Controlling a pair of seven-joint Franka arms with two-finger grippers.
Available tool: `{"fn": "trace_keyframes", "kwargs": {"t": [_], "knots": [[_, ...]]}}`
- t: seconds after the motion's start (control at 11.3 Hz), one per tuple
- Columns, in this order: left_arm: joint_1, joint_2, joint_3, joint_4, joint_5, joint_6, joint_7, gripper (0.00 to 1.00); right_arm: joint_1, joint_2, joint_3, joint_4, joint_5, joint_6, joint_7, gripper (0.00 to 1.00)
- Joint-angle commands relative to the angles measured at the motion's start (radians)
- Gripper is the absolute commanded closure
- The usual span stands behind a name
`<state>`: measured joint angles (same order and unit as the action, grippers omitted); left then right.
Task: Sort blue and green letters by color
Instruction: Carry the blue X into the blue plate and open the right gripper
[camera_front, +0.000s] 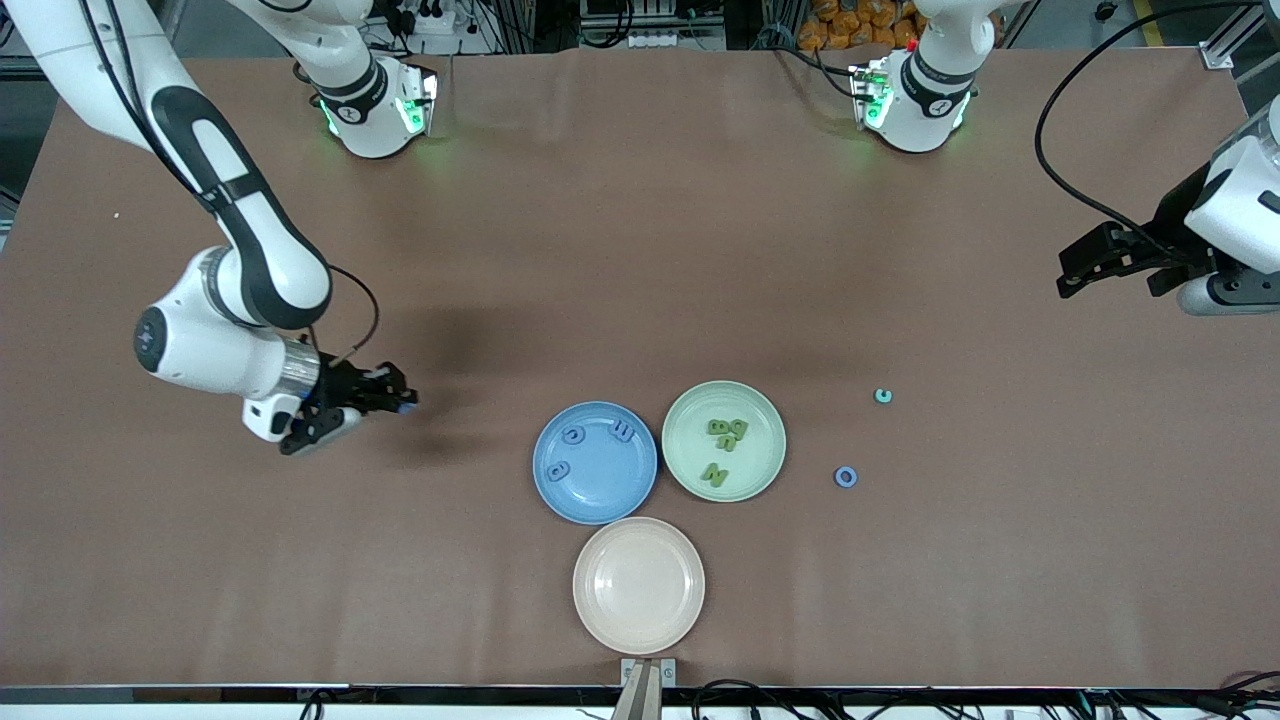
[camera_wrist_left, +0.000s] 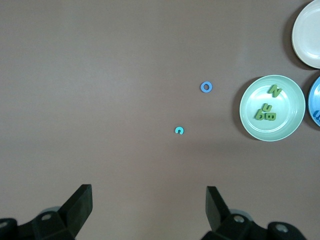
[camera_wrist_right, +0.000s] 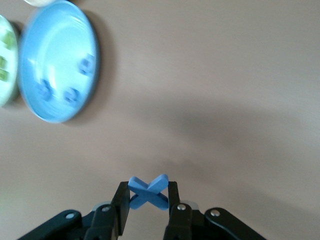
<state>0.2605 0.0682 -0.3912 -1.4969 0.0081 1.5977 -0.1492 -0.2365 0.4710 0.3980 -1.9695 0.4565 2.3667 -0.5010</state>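
Note:
My right gripper (camera_front: 395, 398) hangs over bare table toward the right arm's end, apart from the plates. It is shut on a blue X-shaped letter (camera_wrist_right: 148, 192) pinched between both fingers. Three blue letters (camera_front: 572, 436) lie in the blue plate (camera_front: 600, 490), also in the right wrist view (camera_wrist_right: 55, 45). Several olive green letters (camera_front: 728, 430) lie in the pale green plate (camera_front: 760, 465). A blue ring-shaped letter (camera_front: 846, 477) and a small teal C (camera_front: 882, 396) lie on the table toward the left arm's end. My left gripper (camera_front: 1108, 282) waits open and empty over that end.
A pale pink plate (camera_front: 638, 585) with nothing in it sits nearer the front camera than the other two plates. In the left wrist view the ring letter (camera_wrist_left: 206, 87) and the teal C (camera_wrist_left: 179, 130) lie between the open fingers (camera_wrist_left: 80, 200) and the green plate (camera_wrist_left: 285, 90).

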Motion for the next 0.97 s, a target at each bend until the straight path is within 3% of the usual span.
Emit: {"fn": "trace_keyframes", "kwargs": {"t": [0.0, 0.27, 0.44, 0.53, 0.62, 0.71, 0.88], "knots": [[0.008, -0.008, 0.005, 0.000, -0.022, -0.013, 0.027, 0.00, 0.121, 0.151, -0.002, 0.206, 0.120, 0.003, 0.098, 1.00], [0.008, -0.008, 0.006, 0.000, -0.020, -0.013, 0.027, 0.00, 0.294, 0.231, -0.004, 0.316, 0.131, 0.148, 0.344, 1.00], [0.011, -0.008, 0.008, 0.000, -0.019, -0.013, 0.027, 0.00, 0.344, 0.288, -0.007, 0.378, 0.129, 0.184, 0.415, 1.00], [0.014, -0.008, 0.008, 0.000, -0.019, -0.013, 0.028, 0.00, 0.345, 0.304, -0.007, 0.392, 0.131, 0.183, 0.415, 0.91], [0.014, -0.008, 0.008, -0.002, -0.019, -0.013, 0.027, 0.00, 0.359, 0.316, -0.007, 0.396, 0.133, 0.187, 0.417, 0.20], [0.014, -0.008, 0.008, -0.002, -0.019, -0.013, 0.028, 0.00, 0.371, 0.322, -0.007, 0.396, 0.137, 0.250, 0.417, 0.00], [0.014, -0.008, 0.008, -0.003, -0.019, -0.013, 0.028, 0.00, 0.387, 0.328, -0.007, 0.393, 0.137, 0.286, 0.417, 0.00]]}}
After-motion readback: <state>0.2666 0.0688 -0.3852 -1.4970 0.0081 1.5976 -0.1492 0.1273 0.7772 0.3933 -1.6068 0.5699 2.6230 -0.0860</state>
